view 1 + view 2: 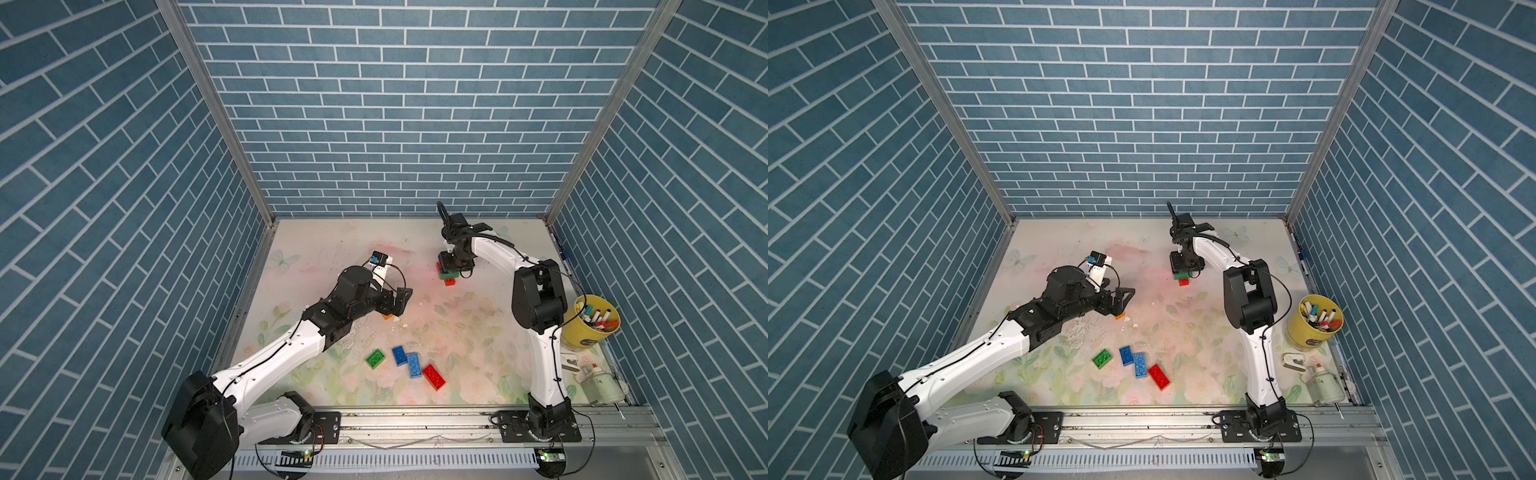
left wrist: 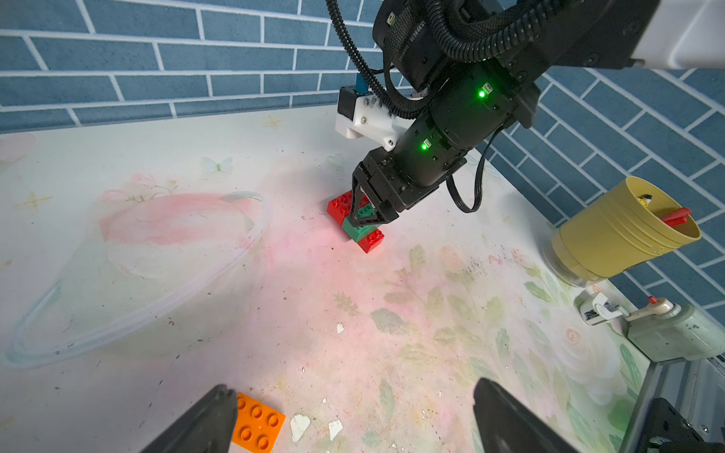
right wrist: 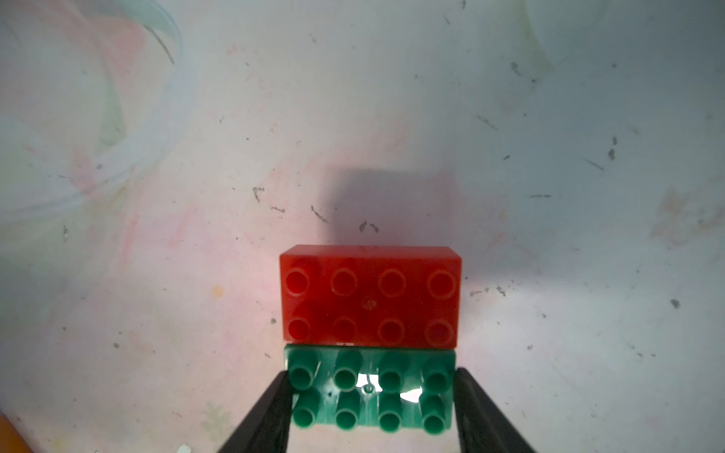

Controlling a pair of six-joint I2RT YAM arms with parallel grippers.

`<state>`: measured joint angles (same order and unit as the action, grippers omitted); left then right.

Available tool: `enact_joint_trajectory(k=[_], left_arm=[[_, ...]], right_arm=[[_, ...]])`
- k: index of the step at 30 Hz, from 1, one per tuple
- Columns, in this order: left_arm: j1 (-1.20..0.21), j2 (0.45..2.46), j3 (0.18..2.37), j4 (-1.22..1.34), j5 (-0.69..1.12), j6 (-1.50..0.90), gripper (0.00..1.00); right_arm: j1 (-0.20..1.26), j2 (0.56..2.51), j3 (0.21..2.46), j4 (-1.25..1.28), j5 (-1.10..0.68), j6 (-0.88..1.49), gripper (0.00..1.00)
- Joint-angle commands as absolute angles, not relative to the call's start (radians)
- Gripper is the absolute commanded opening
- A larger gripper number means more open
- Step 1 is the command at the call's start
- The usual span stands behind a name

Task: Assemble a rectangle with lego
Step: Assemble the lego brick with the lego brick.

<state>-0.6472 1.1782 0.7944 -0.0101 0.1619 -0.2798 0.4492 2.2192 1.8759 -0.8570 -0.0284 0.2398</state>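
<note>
Right claw (image 3: 372,376) gripping green brick (image 3: 353,408), yellow cup (image 1: 580,333) holding marker pens (image 1: 598,318)

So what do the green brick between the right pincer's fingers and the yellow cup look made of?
Green brick: hard moulded plastic with a glossy finish; bright white glints sit between its studs. Yellow cup: probably plastic too, with a matte finish; its ribbed wall shows no sharp highlights, though painted metal can't be ruled out.

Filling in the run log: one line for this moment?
right fingers: gripping green brick at red bricks | left fingers: open by orange brick
</note>
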Motion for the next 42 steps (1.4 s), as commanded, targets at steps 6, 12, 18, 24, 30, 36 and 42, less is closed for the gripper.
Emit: enact_joint_trajectory(k=[6, 12, 18, 24, 30, 36, 42], left_arm=[[-0.642, 1.179, 0.818, -0.007, 0.164, -0.274, 1.0], [-0.642, 1.179, 0.818, -0.007, 0.163, -0.273, 1.0], [-0.64, 1.179, 0.818, -0.008, 0.166, -0.273, 1.0], [-0.638, 1.18, 0.818, -0.007, 0.166, -0.273, 1.0], [-0.639, 1.18, 0.818, -0.007, 0.165, -0.273, 1.0], [-0.639, 1.175, 0.819, -0.009, 0.163, -0.273, 1.0], [-0.639, 1.174, 0.818, -0.011, 0.161, -0.272, 1.0]], right_arm=[[0.444, 2.301, 1.89, -0.951, -0.007, 0.264, 0.56], [0.445, 2.328, 1.888, -0.959, 0.029, 0.261, 0.55], [0.445, 2.358, 1.879, -0.951, 0.051, 0.256, 0.54], [0.445, 2.362, 1.878, -0.947, 0.054, 0.258, 0.53], [0.445, 2.305, 1.871, -0.922, 0.041, 0.263, 0.53], [0.445, 2.234, 1.881, -0.899, 0.012, 0.275, 0.55], [0.444, 2.149, 1.871, -0.873, 0.006, 0.278, 0.68]])
